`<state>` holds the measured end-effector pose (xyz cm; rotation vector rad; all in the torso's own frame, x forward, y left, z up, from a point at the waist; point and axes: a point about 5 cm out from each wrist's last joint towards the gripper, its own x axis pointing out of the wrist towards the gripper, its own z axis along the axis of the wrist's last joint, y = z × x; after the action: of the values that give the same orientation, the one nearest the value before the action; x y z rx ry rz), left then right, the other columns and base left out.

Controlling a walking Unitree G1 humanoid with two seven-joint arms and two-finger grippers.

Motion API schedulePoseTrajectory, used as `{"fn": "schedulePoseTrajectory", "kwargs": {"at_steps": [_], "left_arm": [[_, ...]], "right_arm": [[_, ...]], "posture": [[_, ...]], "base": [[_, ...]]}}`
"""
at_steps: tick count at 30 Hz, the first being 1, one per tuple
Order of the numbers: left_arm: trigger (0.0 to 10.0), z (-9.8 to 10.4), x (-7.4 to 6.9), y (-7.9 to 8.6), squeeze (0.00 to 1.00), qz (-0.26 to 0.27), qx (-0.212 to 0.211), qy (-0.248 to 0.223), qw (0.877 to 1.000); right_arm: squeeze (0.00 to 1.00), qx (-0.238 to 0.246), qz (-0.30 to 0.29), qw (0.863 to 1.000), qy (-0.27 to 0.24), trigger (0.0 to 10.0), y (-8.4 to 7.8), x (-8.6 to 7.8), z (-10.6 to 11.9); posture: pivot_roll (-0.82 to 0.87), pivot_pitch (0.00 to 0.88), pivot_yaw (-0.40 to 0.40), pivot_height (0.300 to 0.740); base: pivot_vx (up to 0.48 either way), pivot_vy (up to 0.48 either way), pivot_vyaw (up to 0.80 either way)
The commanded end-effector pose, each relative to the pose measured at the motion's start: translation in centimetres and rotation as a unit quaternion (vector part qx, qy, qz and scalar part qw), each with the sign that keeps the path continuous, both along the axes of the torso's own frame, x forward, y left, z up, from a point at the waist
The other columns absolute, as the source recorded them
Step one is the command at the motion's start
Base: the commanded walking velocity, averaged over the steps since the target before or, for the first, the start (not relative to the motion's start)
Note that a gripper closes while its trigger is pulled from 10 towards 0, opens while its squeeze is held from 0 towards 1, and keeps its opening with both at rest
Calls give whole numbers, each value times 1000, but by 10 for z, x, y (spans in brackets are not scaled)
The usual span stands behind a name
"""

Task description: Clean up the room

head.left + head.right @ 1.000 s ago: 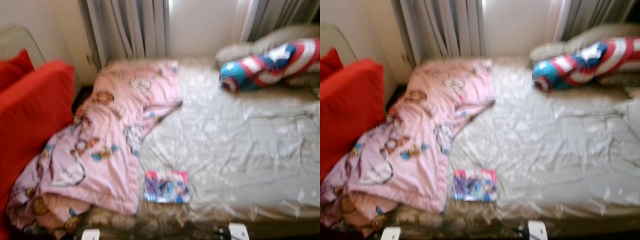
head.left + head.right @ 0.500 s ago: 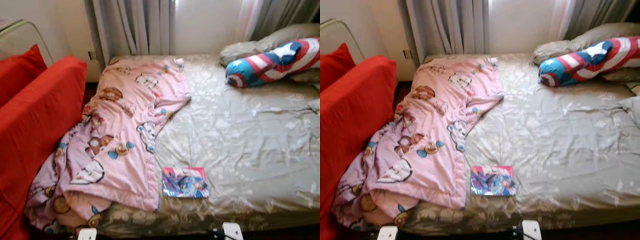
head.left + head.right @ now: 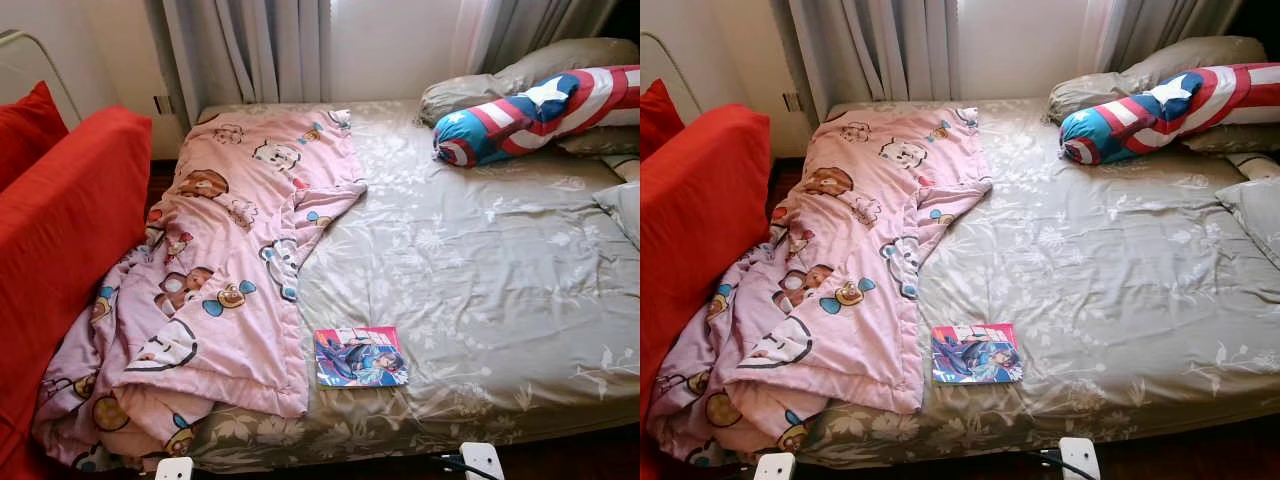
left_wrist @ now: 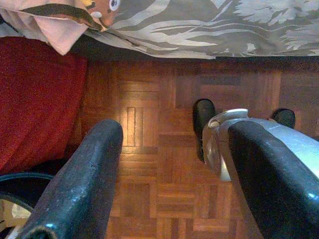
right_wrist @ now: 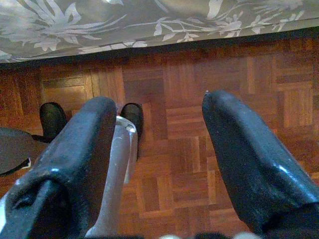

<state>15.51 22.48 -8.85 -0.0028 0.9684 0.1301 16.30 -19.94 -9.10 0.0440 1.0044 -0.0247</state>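
A crumpled pink cartoon-print blanket [image 3: 225, 270] lies over the left side of a bed with a grey floral sheet [image 3: 500, 270] and hangs off its near left corner. A colourful comic book [image 3: 360, 356] rests flat on the sheet near the front edge, just right of the blanket. A red, white and blue shield-print bolster [image 3: 540, 115] sits at the far right by grey pillows [image 3: 500, 80]. My left gripper [image 4: 169, 169] hangs open above the parquet floor. My right gripper [image 5: 159, 149] also hangs open over the floor, below the bed's edge.
A red sofa [image 3: 60, 260] with cushions stands close against the bed's left side. Grey curtains [image 3: 250, 50] and a white wall are behind the bed. Wooden parquet floor [image 4: 149, 149] runs along the bed's front edge, with my feet on it.
The whole picture has shifted and sharpened as the camera moved; the bed now sits slightly higher in view. Nothing on the bed has moved.
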Motion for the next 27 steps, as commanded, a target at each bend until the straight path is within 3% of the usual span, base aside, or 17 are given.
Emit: {"fn": "schedulePoseTrajectory", "kwargs": {"at_steps": [1,11,15,18,23,27], "left_arm": [[10000,-2,-5,-1,0,9,-7,6,1000],[10000,-2,-5,-1,0,9,-7,5,1000],[10000,-2,-5,-1,0,9,-7,4,1000],[10000,-2,-4,-1,0,9,-8,1,1000],[10000,-1,-3,-2,0,8,-9,-10,1000],[10000,1,0,-2,0,8,-7,-33,999]], "right_arm": [[0,3,-4,1000,8,10000,0,-3,-2],[0,15,-5,1000,9,10000,21,-6,-6],[0,15,-2,1000,10,10000,21,-8,-6],[0,11,-5,1000,10,10000,8,-11,-5],[0,8,-4,1000,0,10000,0,-9,-3],[0,12,11,999,-29,10000,9,3,2]], "posture": [[-8,103,-20,740],[-7,105,-20,740],[-6,104,-20,740],[-6,103,-22,740],[-6,102,-25,740],[-9,104,-27,740]], "base": [[259,0,0],[268,0,160],[275,0,0],[0,0,0],[0,0,0],[0,0,0]]}}
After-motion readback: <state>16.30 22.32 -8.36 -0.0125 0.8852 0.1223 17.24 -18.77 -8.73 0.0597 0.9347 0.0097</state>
